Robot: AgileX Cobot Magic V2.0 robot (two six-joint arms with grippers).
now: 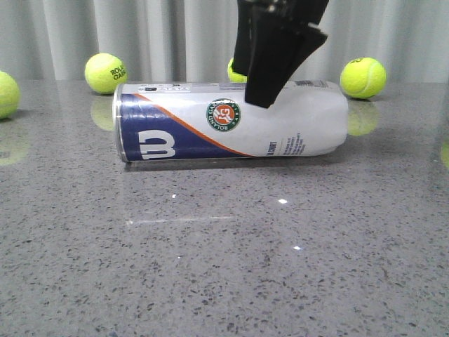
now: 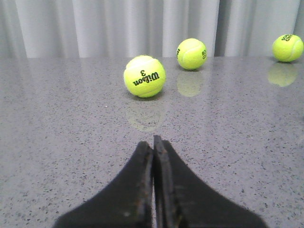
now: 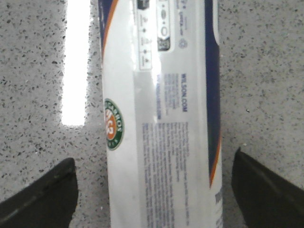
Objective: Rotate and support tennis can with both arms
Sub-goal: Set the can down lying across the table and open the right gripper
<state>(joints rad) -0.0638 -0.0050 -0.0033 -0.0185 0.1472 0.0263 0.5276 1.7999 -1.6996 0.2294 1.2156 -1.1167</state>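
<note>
The tennis can point(image 1: 231, 121) lies on its side on the grey table point(image 1: 224, 267), silver rim to the left and Roland Garros logo facing the camera. My right gripper point(image 1: 270, 95) comes down from above over the can's right half. In the right wrist view the right gripper point(image 3: 154, 161) is open, and the can point(image 3: 156, 118) runs between its two fingers with a gap on each side. My left gripper point(image 2: 153, 141) is shut and empty, low over bare table; it does not show in the front view.
Tennis balls lie at the back of the table: one back left point(image 1: 105, 73), one back right point(image 1: 363, 77), one at the left edge point(image 1: 3, 93), one half hidden behind the gripper point(image 1: 233, 70). Three balls point(image 2: 144, 76) lie ahead of the left gripper. A curtain hangs behind.
</note>
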